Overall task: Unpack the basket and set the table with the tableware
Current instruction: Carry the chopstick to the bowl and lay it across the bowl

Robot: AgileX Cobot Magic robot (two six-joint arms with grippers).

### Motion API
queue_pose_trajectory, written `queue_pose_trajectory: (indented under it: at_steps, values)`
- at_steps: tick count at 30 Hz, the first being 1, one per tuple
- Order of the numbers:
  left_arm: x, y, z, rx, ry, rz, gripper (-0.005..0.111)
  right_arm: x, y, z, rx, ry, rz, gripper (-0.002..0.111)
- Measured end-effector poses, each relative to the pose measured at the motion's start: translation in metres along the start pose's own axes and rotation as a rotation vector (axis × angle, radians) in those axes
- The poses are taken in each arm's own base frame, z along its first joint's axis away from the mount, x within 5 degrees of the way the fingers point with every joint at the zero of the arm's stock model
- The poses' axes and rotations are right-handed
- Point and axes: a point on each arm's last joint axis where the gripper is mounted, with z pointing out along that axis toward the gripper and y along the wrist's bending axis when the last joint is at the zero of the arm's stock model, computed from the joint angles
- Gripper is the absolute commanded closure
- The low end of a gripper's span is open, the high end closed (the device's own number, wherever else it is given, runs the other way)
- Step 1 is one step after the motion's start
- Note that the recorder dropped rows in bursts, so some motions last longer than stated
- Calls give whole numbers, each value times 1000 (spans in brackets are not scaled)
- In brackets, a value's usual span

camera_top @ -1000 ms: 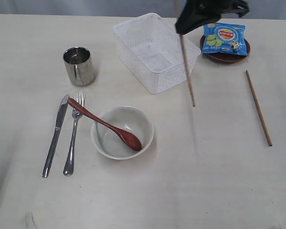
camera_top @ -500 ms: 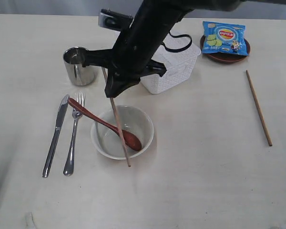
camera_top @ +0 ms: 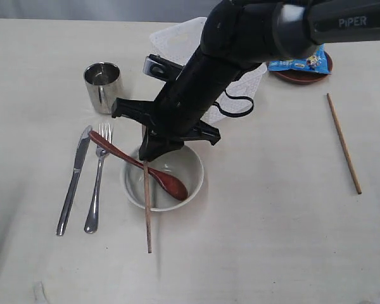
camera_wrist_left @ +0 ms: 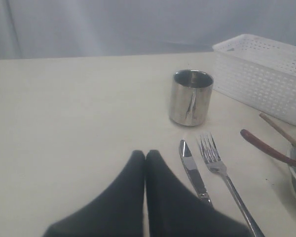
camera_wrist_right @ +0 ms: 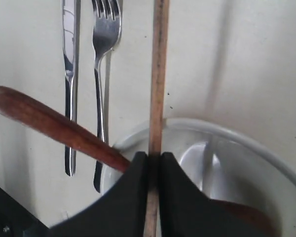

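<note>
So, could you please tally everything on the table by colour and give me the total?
Silver: 3 (mug, knife, fork)
Brown: 4 (spoon, gripped chopstick, loose chopstick, plate)
White: 2 (bowl, basket)
Blue: 1 (chips packet)
Total: 10

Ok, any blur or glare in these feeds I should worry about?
Exterior view: even light, sharp, soft shadow by the bowl. Left wrist view: bright streak on the mug, left gripper slightly soft. Right wrist view: right gripper blurred up close, chopstick and fork clear.
</note>
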Motion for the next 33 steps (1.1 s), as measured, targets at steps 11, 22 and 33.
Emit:
queue_pose_trajectory:
  at_steps: [11,22,33]
  values:
    - [0,0,0,0,0,0,107,0,-1,1,-10,-15,-21,108]
    - [0,0,0,0,0,0,107,4,5,-21,39,-63,-138,108]
    - [0,0,0,0,0,0,107,6,-3,-22,129,-34,-122,108]
